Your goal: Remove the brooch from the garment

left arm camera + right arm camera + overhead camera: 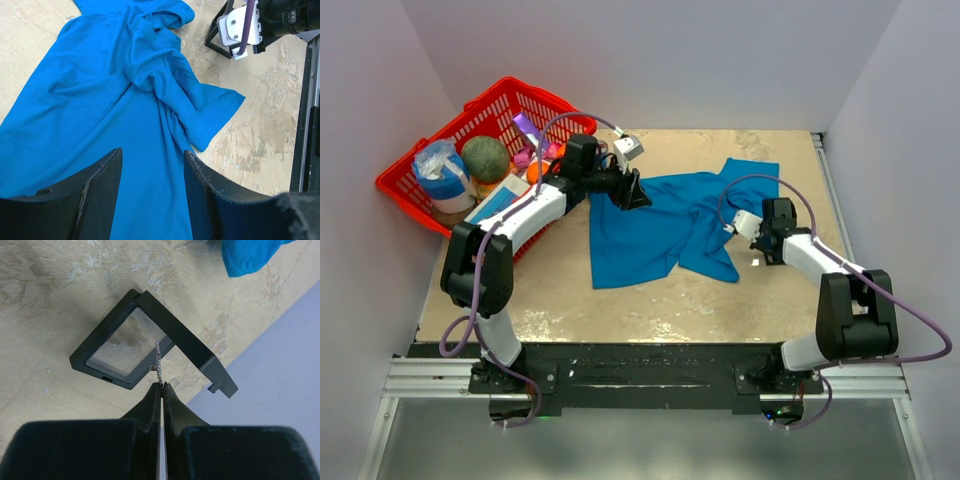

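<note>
The blue garment (660,225) lies crumpled across the middle of the table. It fills the left wrist view (125,100), and one corner shows in the right wrist view (250,255). My left gripper (152,160) hovers open over its flat part, at the shirt's left edge in the top view (635,192), with only cloth showing between the fingers. My right gripper (162,386) is shut on the brooch (159,362), a thin sparkly silver piece seen edge-on that sticks out past the fingertips. It is off the garment, to the right of the shirt (760,250), above a black case.
A small black hinged case (182,332) with a clear window lies open on the table under the right gripper. A red basket (442,130) full of assorted items stands at the back left. The table's right edge and the wall are close to the case.
</note>
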Controlling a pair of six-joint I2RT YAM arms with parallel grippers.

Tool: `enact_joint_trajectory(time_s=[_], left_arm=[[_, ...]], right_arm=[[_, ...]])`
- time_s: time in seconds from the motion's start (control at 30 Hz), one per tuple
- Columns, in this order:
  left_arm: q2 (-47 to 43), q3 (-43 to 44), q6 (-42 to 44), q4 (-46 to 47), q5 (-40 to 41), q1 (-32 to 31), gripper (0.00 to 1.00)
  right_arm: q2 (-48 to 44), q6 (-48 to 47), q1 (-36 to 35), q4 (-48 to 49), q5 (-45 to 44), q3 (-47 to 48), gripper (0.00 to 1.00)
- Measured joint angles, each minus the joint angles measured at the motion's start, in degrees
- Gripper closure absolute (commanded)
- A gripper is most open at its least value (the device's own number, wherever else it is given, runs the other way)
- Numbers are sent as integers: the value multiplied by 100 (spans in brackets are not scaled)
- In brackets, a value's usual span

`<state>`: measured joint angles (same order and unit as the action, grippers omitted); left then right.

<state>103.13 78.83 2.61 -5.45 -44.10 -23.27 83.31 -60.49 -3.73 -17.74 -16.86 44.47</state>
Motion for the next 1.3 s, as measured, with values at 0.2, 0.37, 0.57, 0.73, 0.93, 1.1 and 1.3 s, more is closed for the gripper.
enact_joint_trajectory(time_s=[0.2,0.37,0.57,0.73,0.93,1.1,1.3], left_arm=[[0,0,0,-2,2,0,44],[0,0,2,-2,9,0,44],[2,0,0,-2,37,4,44],[2,0,0,-4,68,7,44],[4,0,2,-7,79,15,44],[7,2,2,-7,81,26,44],[20,2,2,-7,81,28,44]], right_arm=[[107,-11,0,7,-9,11,100],[184,-20,0,7,-9,118,100],[240,-87,0,17,-20,162,100],[444,-109,0,4,-24,181,100],[461,-114,0,-11,-46,192,100],[494,-151,0,-114,-72,227,89],[566,-151,0,-297,-127,293,80]])
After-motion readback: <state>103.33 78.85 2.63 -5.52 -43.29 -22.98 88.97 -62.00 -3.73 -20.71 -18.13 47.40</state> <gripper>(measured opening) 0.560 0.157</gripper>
